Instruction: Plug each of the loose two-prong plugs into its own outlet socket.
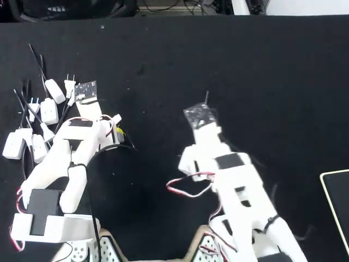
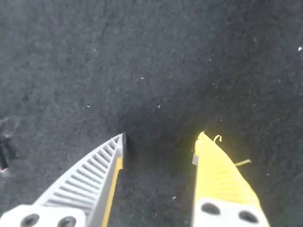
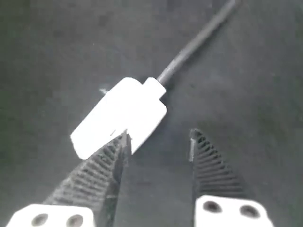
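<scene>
Several white plugs and socket pieces on black cords lie in a cluster at the table's left; one plug [image 1: 69, 85] shows its two prongs, and a socket block [image 1: 49, 112] lies beside it. My left gripper [image 1: 86, 93] is just right of that cluster. In the left wrist view it [image 2: 161, 137] is open over bare black cloth with nothing between the fingers. My right gripper [image 1: 203, 159] is at mid-table, over a piece whose black cord [image 1: 207, 97] sticks out beyond it. In the right wrist view it [image 3: 158, 135] is open, and a white plug body [image 3: 118, 116] with its cord [image 3: 199, 38] lies at one fingertip.
Black cloth [image 1: 272, 82] covers the whole table, with wide free room at the back and right. A flat dark object with a light rim [image 1: 338, 202] lies at the right edge. Red and white wires [image 1: 188, 188] hang by the right arm.
</scene>
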